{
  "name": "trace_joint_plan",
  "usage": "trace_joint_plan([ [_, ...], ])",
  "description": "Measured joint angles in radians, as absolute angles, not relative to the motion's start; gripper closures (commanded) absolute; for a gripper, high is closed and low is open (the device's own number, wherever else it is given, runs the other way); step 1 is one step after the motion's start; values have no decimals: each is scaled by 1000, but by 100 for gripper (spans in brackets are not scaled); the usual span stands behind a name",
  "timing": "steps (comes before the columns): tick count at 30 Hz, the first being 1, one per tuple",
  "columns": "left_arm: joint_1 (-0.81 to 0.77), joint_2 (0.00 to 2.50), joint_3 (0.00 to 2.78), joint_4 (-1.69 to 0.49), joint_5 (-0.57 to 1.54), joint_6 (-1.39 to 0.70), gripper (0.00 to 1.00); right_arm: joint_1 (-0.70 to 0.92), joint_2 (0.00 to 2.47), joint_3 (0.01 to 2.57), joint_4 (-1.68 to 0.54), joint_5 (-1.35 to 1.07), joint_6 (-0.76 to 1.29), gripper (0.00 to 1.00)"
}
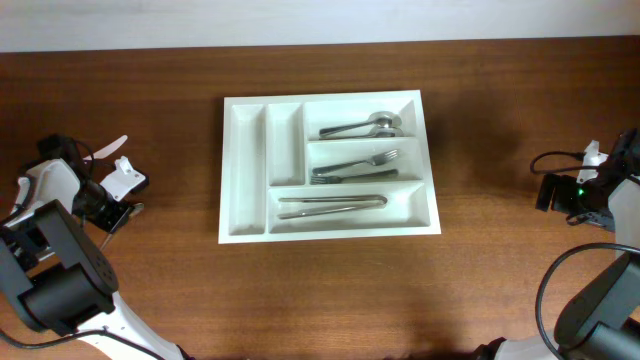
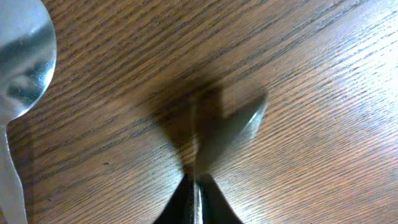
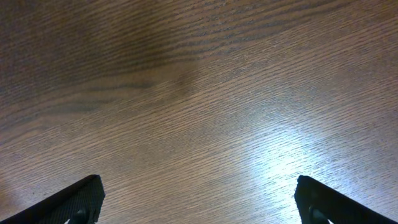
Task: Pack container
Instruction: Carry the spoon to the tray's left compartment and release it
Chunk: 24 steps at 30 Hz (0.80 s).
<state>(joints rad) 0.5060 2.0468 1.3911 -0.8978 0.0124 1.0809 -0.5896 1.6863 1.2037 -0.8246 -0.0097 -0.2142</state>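
Note:
The container [image 1: 250, 165], a white tray with five compartments, lies mid-table. Its three long compartments hold metal cutlery: two spoons [image 1: 360, 127], two forks [image 1: 355, 165] and a long piece [image 1: 332, 203]. The two narrow upright compartments look bare. My left gripper [image 2: 196, 186] sits low at the table's left edge [image 1: 115, 212], its fingers shut on a thin, pale utensil [image 2: 196, 143] that sticks out forward, blurred. A shiny spoon [image 2: 25, 62] lies on the wood left of it. At the right edge, my right gripper [image 3: 198, 202] is open over bare wood.
White pieces [image 1: 125, 178] are part of the left arm. The brown wooden table [image 1: 330, 290] spreads all around the tray. Cables trail from the right arm [image 1: 600, 195].

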Motion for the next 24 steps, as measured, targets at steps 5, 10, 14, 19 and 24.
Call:
trace_joint_plan([
  [5, 506, 2047, 1391, -899, 12, 1081, 98, -590, 1686, 1204, -824, -10, -214, 1],
  [10, 506, 2047, 1391, -899, 12, 1081, 98, -590, 1686, 1204, -824, -10, -213, 1],
  [14, 495, 2047, 1391, -899, 11, 1080, 98, -590, 1686, 1204, -824, -10, -214, 1],
  [19, 430, 2047, 1398, -873, 11, 995, 98, -590, 1686, 1204, -824, -10, -213, 1],
  [24, 325, 2048, 1465, -828, 12, 804, 98, -590, 1686, 1204, -825, -10, -213, 1],
])
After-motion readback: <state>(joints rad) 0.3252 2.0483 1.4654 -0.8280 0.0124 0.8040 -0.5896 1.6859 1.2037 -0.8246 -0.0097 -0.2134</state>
